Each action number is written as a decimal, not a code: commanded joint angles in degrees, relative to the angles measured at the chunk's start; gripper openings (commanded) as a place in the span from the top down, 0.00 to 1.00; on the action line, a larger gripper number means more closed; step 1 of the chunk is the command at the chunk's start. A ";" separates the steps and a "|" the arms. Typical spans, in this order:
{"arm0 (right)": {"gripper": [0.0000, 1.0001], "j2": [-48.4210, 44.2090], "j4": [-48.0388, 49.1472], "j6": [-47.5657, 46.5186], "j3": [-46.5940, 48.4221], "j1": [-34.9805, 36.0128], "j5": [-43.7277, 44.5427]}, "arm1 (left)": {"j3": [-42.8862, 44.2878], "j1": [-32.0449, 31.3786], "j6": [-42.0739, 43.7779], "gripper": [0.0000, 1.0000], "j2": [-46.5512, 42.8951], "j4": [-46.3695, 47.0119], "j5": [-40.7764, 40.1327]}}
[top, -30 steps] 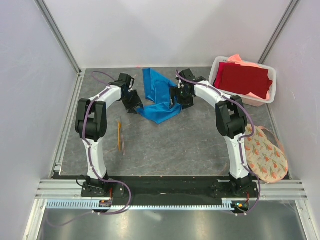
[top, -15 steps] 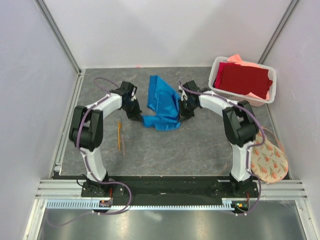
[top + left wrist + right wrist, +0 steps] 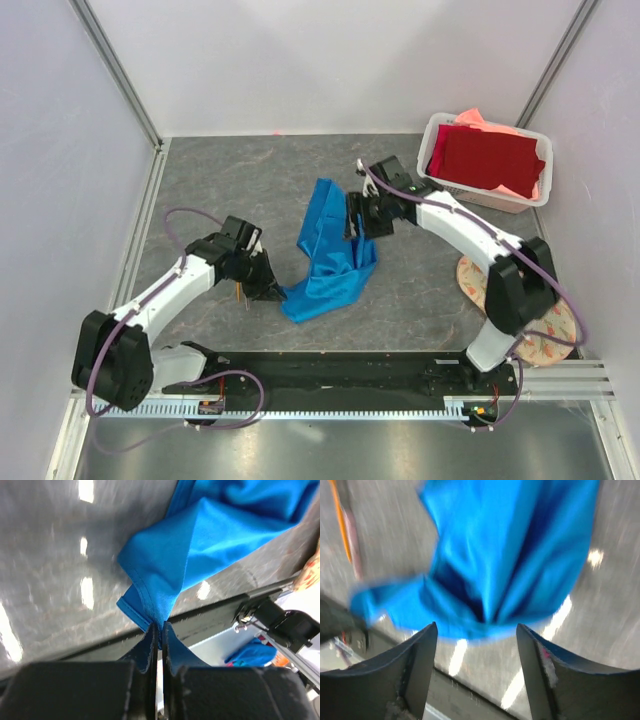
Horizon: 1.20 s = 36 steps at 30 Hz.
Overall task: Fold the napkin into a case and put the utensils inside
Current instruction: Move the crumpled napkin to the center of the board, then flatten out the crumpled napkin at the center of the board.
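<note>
napkin (image 3: pixel 210 535) corner in left gripper (image 3: pixel 159 628) (right gripper (image 3: pixel 476 628) agape)

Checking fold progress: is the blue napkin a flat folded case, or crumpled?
Crumpled. The napkin lies bunched in loose uneven folds, one corner pinched in the shut left gripper; the right gripper stands open.

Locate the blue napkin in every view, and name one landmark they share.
Top external: napkin crumpled at centre, between both arms.
Left wrist: napkin upper right, its corner pinched by the left gripper.
Right wrist: napkin blurred, upper middle, beyond the open right gripper.
Shared landmark: the grey tabletop.
</note>
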 commanded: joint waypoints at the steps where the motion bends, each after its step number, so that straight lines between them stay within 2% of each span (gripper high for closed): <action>1: 0.38 12.24 1.41 -0.01 13.34 0.22 4.69 | -1.51 -0.98 -5.49 0.98 -4.40 -1.98 2.29; 4: 0.44 19.45 0.36 1.49 24.40 1.09 7.33 | -2.21 -1.69 -6.89 0.98 -6.95 -2.33 2.64; 7: 0.48 24.38 -0.17 3.68 29.43 2.23 11.98 | -2.57 -2.04 -7.95 0.98 -8.44 -2.42 3.17; 9: 0.53 27.37 -0.26 4.65 30.76 2.76 12.86 | -2.65 -2.21 -8.21 0.98 -8.97 -2.51 3.17; 22: 0.55 37.31 0.79 5.89 36.13 6.98 22.97 | -2.39 -2.39 -6.81 0.98 -7.92 -2.95 4.49; 31: 0.73 38.80 1.67 6.50 34.82 7.07 23.94 | -2.48 -2.39 -5.67 0.98 -8.09 -3.74 4.32; 35: 0.91 38.72 1.76 6.59 35.16 7.07 23.07 | -1.95 -2.39 -5.23 0.98 -8.09 -4.62 3.79; 36: 0.99 38.19 1.67 6.51 35.25 6.99 22.89 | -1.69 -2.39 -5.23 0.98 -8.44 -4.88 3.35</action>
